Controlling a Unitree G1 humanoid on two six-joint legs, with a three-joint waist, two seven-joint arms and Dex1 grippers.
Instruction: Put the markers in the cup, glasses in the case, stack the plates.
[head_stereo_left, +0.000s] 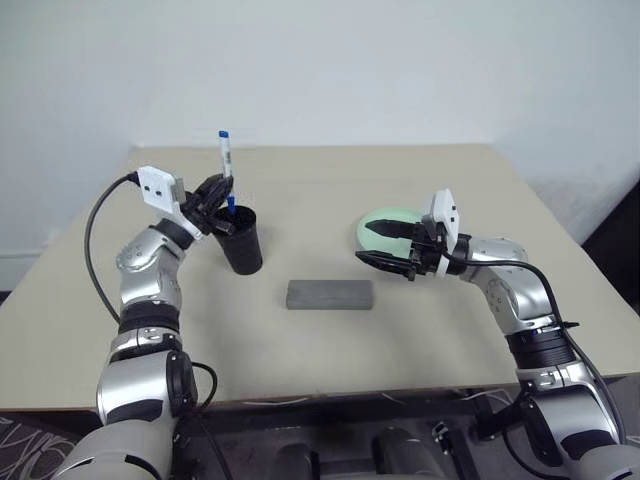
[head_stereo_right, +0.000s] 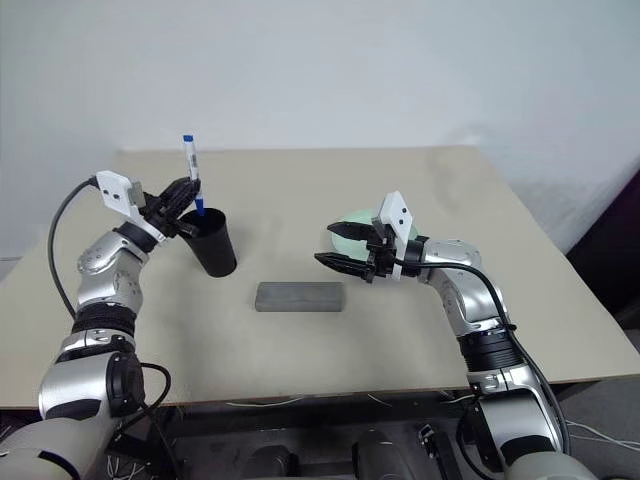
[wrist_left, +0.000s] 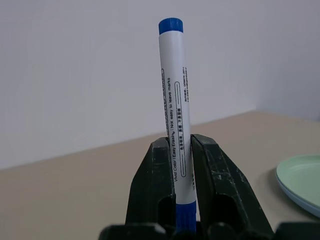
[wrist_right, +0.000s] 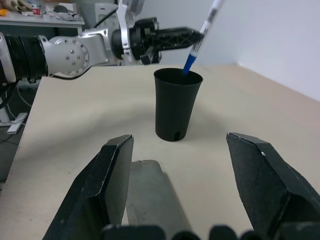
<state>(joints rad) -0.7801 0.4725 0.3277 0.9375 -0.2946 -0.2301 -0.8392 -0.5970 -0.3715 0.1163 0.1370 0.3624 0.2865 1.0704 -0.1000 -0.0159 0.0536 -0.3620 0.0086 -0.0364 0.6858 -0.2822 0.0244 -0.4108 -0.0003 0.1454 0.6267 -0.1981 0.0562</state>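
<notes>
Beige tabletop (head_stereo_left: 450, 330) against a plain white wall; left gripper (head_stereo_left: 216, 192) clamped tight on a marker (head_stereo_left: 226, 155), white barrel pinched between both black fingers (wrist_left: 150, 190), marker near upright with one blue end up and the lower blue end just above the rim of the black cup (head_stereo_left: 242, 240), which stands directly under the fingertips. Right gripper (head_stereo_left: 385, 245) spread wide, holding nothing and touching nothing, fingers pointing toward the cup, hovering in front of the mint green plate (head_stereo_left: 385, 220). Grey case (head_stereo_left: 329, 294) lies closed on the table, below and between the two grippers, nearer the right one's fingertips.
</notes>
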